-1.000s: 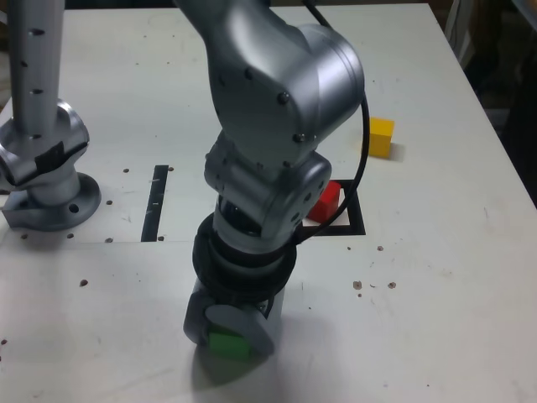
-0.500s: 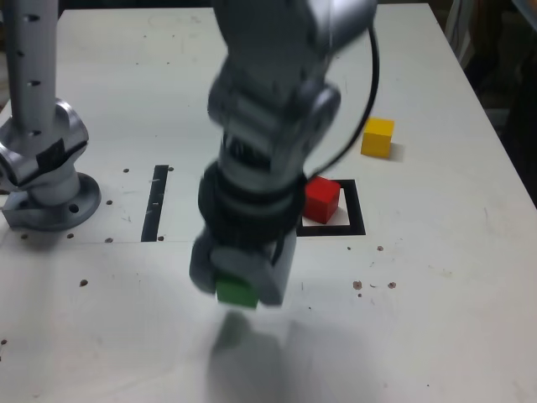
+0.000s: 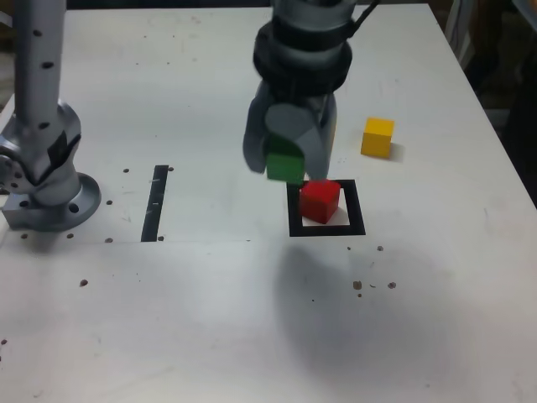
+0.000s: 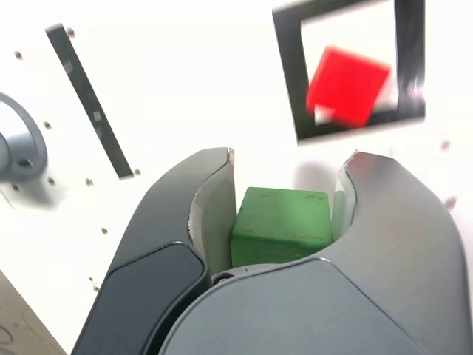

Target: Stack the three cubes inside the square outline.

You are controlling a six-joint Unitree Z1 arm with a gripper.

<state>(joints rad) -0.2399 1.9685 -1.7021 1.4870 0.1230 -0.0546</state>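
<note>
Foremost, at the wrist: one gripper (image 4: 282, 222), single arm, its two grey curved jaws closed on a cube, the jaws standing at opposite sides of it.

Item, held: green cube (image 3: 285, 161), matte, gripped between the pads, raised clear of the table (image 3: 193, 319), a soft shadow thrown on the white surface.

Item, next beyond the jaws: red cube (image 4: 349, 86), resting inside the square outline (image 4: 289, 63), turned somewhat askew to the border. In the exterior view it lies just to the right of the held cube and lower in the picture. This is the relation on which the coming move appears to turn: a shift toward the red cube, centring above it, then lowering. No long axis to record, the piece being a cube; a turn to match faces may be wanted.

Item, farthest: yellow cube (image 3: 377, 138), standing loose on the table outside the outline, toward the exterior view's right; presumably the third layer.
</note>
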